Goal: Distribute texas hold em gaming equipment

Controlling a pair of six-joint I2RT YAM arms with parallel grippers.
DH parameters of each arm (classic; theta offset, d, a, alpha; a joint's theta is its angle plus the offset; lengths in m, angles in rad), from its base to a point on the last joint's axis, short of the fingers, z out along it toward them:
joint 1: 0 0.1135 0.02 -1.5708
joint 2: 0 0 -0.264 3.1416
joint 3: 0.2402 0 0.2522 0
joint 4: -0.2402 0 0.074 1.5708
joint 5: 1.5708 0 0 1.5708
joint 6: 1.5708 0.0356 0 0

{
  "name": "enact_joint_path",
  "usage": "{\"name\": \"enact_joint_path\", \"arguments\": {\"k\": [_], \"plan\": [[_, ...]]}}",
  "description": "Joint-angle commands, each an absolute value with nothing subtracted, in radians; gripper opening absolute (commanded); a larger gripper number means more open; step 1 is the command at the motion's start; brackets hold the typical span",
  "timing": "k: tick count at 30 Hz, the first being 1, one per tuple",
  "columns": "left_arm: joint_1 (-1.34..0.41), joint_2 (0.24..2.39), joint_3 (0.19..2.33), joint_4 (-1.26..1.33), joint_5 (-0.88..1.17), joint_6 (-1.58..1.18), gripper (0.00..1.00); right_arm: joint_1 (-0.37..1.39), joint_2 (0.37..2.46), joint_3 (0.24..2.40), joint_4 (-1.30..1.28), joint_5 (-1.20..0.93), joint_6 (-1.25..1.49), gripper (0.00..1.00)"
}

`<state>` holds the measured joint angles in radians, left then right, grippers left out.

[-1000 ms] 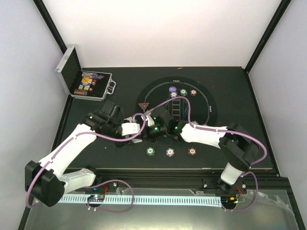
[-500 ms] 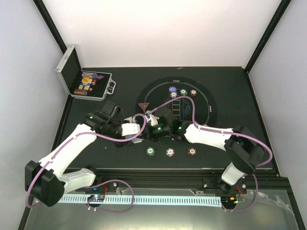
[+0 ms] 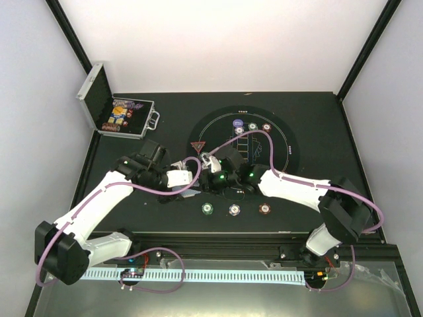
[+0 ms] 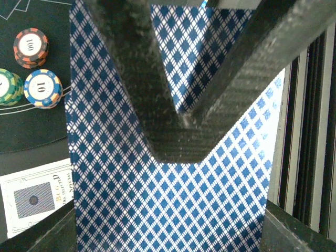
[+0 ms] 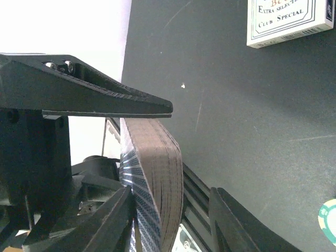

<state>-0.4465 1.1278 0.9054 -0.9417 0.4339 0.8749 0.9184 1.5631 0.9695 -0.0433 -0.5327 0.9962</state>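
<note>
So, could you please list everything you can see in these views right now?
case: one, silver, open, back-left corner of the table.
round mat: one, black, table centre.
far chips: four, blue, white, green, brown-red, mat's far side.
near chips: three, green, white, brown-red, row near the front edge.
triangle marker: one, red, mat's left edge.
card box: one, white, flat on the table.
card deck: one, blue-diamond backs, in the left gripper.
left gripper: one, shut on the card deck.
right gripper: one, black, open around the deck's edge.
left arm, right arm: white, reaching in from the front.
</note>
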Motion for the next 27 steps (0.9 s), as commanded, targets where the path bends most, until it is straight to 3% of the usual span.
{"name": "enact_joint_path", "arguments": {"k": [1,12,16,27], "plan": [[-0.432,1.132,0.9,-0.92,0.431,0.876,0.02,0.907,1.547,1.003,-0.139,-0.495,0.962,0.39],[-0.409,1.13,0.883,-0.92,0.422,0.896,0.02,0.908,1.531,1.028,-0.2,-0.463,0.934,0.3],[-0.4,1.131,0.873,-0.917,0.421,0.898,0.02,0.907,1.531,1.045,-0.218,-0.459,0.928,0.19],[-0.329,1.143,0.864,-0.944,0.408,0.949,0.01,0.818,1.506,1.068,-0.27,-0.506,0.869,0.09]]}}
